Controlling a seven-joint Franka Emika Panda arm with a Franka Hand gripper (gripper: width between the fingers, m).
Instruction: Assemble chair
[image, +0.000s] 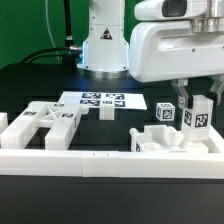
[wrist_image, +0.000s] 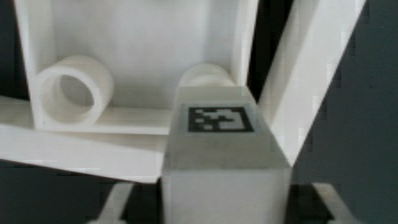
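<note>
**Chair mostly in loose parts; the gripper is at one leg.**

Exterior view: nearest the camera, the border rail (image: 100, 160) runs across the lower frame. Behind it the chair's pieces lie apart: cut-out frames (image: 45, 122) at the exterior view's left, a small block (image: 105, 112) mid-frame before the marker board (image: 100, 99), a slab with cut-outs (image: 160, 140) at lower right, and a small tagged cube (image: 165, 113) just behind it. The gripper (image: 196, 100) hangs at the right around a tagged leg (image: 198, 120). Wrist view: closest, that leg (wrist_image: 222, 150) stands between the fingers (wrist_image: 121, 205), with a white part with a round stub (wrist_image: 75, 90) behind. Whether the jaws press the leg or merely flank it cannot be told. Only that leg stands in the slab, so nearly all the assembly seems left.
</note>
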